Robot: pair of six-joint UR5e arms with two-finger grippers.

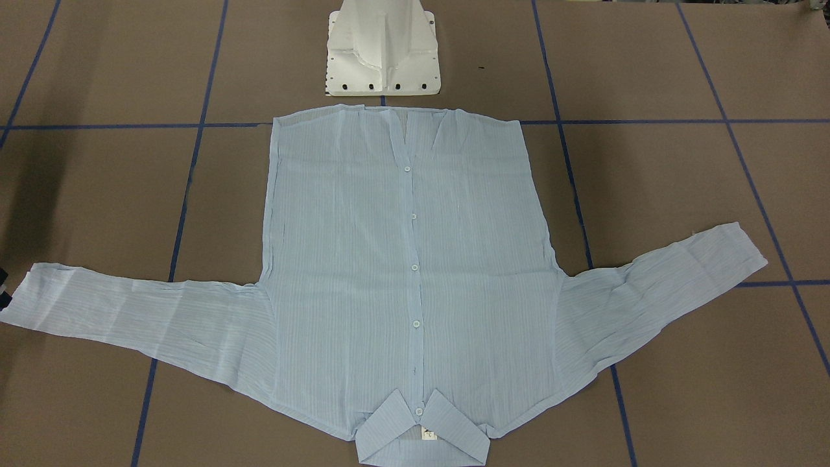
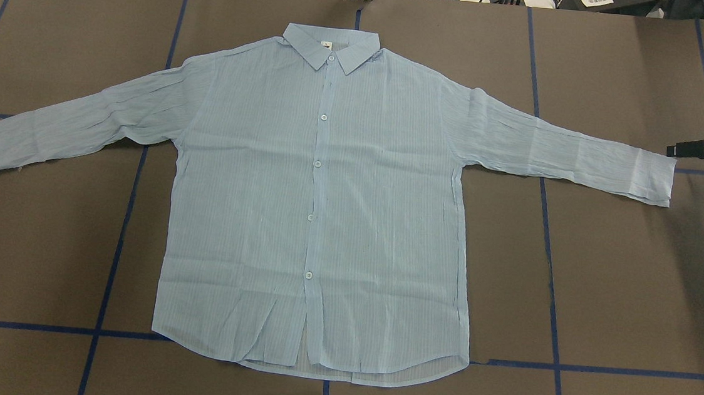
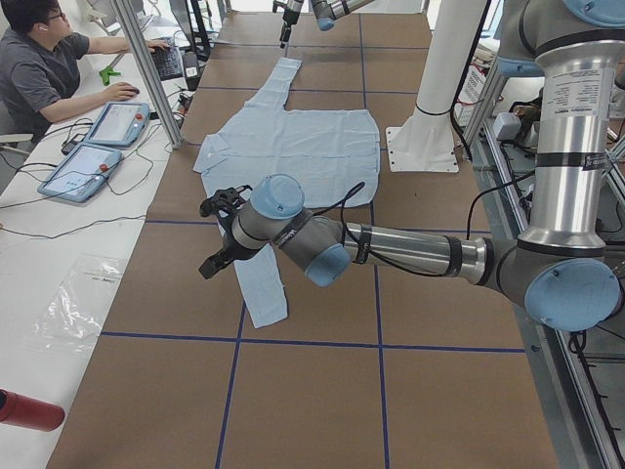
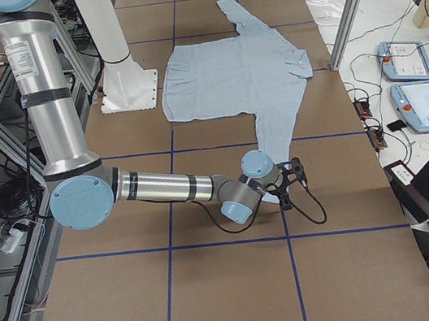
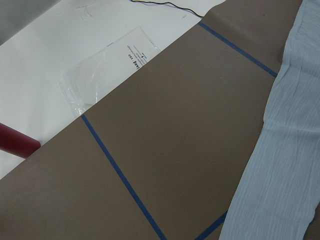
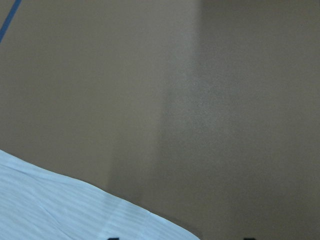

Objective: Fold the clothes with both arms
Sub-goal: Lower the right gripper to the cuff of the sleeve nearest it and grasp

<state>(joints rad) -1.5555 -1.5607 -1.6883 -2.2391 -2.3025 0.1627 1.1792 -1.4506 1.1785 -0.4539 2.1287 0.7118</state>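
We see the shirt (image 2: 327, 189) spread flat and front up on the brown counter (image 2: 635, 276). It is buttoned. Its hem lies just in front of the white pedestal base (image 1: 382, 58) and its collar (image 2: 332, 45) is at the end farthest from that base. Both sleeves reach out sideways from the body, the left sleeve (image 2: 69, 119) to the base's right and the right sleeve (image 2: 569, 152) to its left.

The left arm (image 3: 410, 249) stretches out from the base's side, and the left end effector (image 3: 207, 239) is held above the right sleeve, near the cuff. It shows only in the side view, where its jaws stand wide apart; it grips nothing we can make out.

The right arm (image 4: 161, 187) reaches the other way, and the right end effector (image 4: 291, 183) is just beyond the left cuff. In its wrist view two dark tips sit well apart at the bottom edge, so we read it as spread wide and holding nothing.

Beyond the counter's far side from the base, a person (image 3: 39, 59) sits at a desk, with a clear plastic bag (image 5: 105, 75) and a red cylinder (image 3: 29, 410) on the white surface there.
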